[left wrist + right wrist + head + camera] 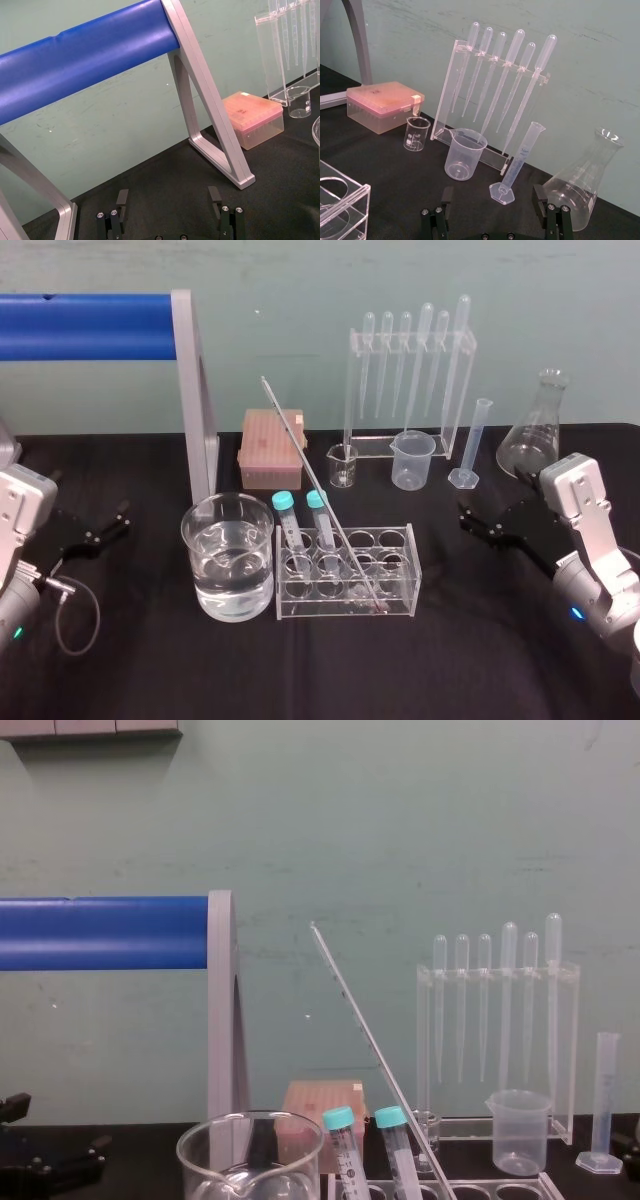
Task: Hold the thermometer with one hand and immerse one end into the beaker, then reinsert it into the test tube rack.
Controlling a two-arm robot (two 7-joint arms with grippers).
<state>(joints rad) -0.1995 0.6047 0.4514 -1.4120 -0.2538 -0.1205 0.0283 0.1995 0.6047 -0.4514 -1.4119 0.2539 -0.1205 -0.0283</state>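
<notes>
The thermometer [315,480] is a long thin glass rod standing slanted in the test tube rack [400,585], its top leaning back and to the left; the chest view shows the thermometer [375,1055] rising well above the tubes. The beaker [228,585], wide and part full of clear water, stands just left of the rack. My left gripper [105,528] rests open at the table's left, apart from the beaker, with nothing between the jaws of this gripper [168,197]. My right gripper [470,515] hovers open to the right of the rack, and this gripper [493,195] is empty.
Two teal-capped tubes [300,525] stand in the rack's left holes. Behind are a grey frame leg [195,390] with a blue bar, a pink box [272,448], a pipette stand [410,380], a small glass beaker [343,465], a plastic beaker [413,460], a graduated cylinder [478,440] and a flask [535,430].
</notes>
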